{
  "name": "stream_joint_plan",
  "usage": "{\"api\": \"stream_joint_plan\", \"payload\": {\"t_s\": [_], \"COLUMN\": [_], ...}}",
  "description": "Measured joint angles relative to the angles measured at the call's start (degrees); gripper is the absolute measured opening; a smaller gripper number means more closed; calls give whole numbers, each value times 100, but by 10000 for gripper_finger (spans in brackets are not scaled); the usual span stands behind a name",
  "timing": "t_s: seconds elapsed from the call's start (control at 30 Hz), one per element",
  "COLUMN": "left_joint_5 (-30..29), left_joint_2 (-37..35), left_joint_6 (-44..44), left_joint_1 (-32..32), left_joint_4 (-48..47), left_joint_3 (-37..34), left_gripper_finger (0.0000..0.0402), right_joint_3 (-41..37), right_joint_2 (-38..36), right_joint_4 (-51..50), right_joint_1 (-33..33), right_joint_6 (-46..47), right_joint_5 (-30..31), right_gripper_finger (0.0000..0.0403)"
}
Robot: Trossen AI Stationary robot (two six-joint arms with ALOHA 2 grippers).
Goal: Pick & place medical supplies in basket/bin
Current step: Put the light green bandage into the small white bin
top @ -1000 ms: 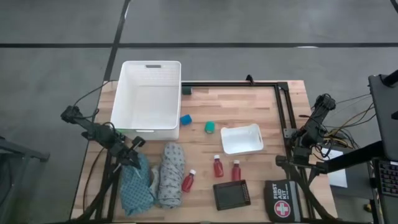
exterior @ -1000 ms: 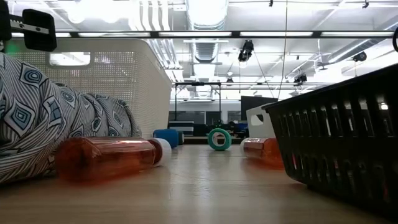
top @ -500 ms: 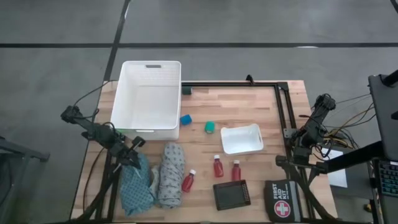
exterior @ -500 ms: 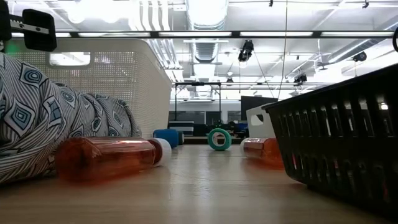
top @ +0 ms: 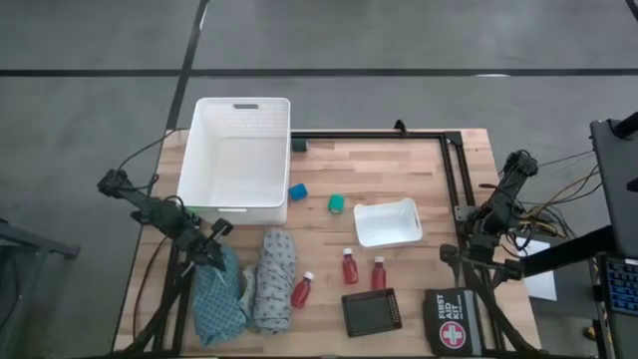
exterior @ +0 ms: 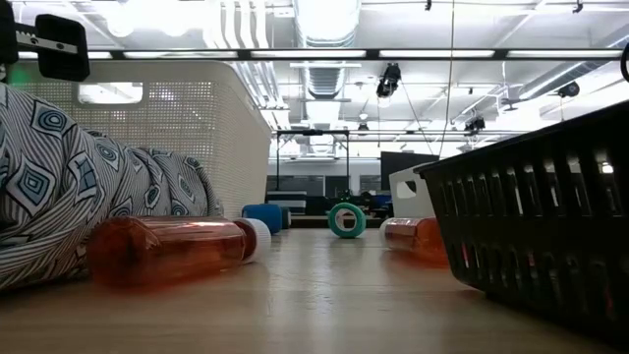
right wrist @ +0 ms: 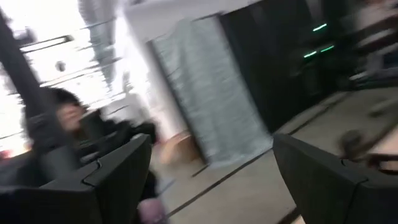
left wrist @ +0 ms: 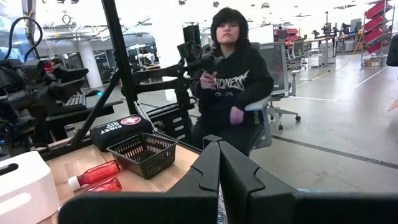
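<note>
The white basket (top: 239,155) stands at the table's far left. A blue piece (top: 297,190) and a green piece (top: 338,203) lie right of it. Three red bottles (top: 350,266) (top: 379,272) (top: 301,290) lie on their sides near the middle. The teal cloth (top: 217,299) and the grey patterned cloth (top: 272,279) lie rolled at the near left. My left gripper (top: 214,234) is shut and sits by the teal cloth's far end, at the left edge. Its fingers show closed in the left wrist view (left wrist: 219,158). My right gripper (right wrist: 211,186) is open and empty, above the table's right edge (top: 474,239).
A shallow white tray (top: 387,222), a small black basket (top: 371,312) and a black first aid pouch (top: 451,321) sit at the right and near right. A black frame (top: 454,179) runs along the far and right edges. A person (left wrist: 233,81) sits beyond the table's near side.
</note>
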Motion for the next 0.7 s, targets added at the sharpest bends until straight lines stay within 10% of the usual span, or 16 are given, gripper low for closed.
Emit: {"api": "stream_joint_plan", "payload": {"t_s": [0.2, 0.7], "left_joint_5": [0, 0], "left_joint_2": [0, 0], "left_joint_6": [2, 2], "left_joint_1": [1, 1], "left_joint_4": [1, 2], "left_joint_3": [-1, 0], "left_gripper_finger": [6, 6], "right_joint_3": [0, 24], "right_joint_2": [1, 2], "right_joint_4": [179, 1750], "right_joint_1": [-4, -14], "right_joint_6": [4, -1292], "right_joint_5": [1343, 2369], "right_gripper_finger": [331, 331]}}
